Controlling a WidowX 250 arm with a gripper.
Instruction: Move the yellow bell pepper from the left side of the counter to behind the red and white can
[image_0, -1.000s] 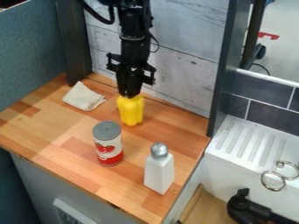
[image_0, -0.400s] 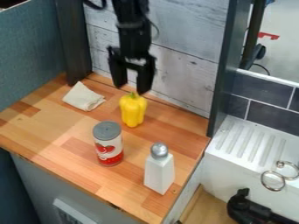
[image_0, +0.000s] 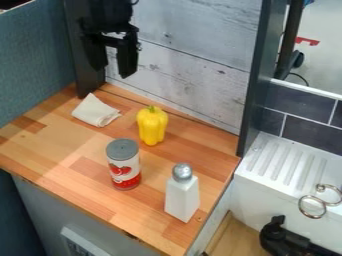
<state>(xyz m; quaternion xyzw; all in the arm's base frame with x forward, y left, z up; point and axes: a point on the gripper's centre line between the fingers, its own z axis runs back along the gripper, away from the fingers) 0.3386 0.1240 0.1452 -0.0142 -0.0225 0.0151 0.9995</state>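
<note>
Nearest you, below the front edge of the worktop (image_0: 83, 150), is a grey cabinet front (image_0: 47, 215) with a pale framed piece low on it. Off to the right, below the white sink (image_0: 270, 192), you have a black object (image_0: 284, 239), cut off by the view's edge.

On the worktop, the nearest thing to you is a white bottle (image_0: 182, 196) with a rounded silver cap. It stands upright near the right edge, toward the front right corner. To its left and a little farther back, you have an upright can (image_0: 125, 170), white and red with tomatoes pictured on it and a grey lid, set in from the front edge. The two stand apart. Level with them to the right, past the right edge, two metal rings (image_0: 312, 206) show at the front of the sink, with its ribbed drainboard behind.

Behind the can, toward the back edge, your yellow pepper (image_0: 152, 127) stands on end, its green stem up. It touches neither the can nor the cloth. The cream cloth (image_0: 95, 110) lies folded near the back left corner.

Farthest back, your gripper (image_0: 112, 72) hangs high above the back left corner, in front of the dark post (image_0: 83, 82) and the plank wall (image_0: 194, 60). Its fingers point down and stand well apart, with nothing held between them, clear of the pepper and the cloth.
</note>
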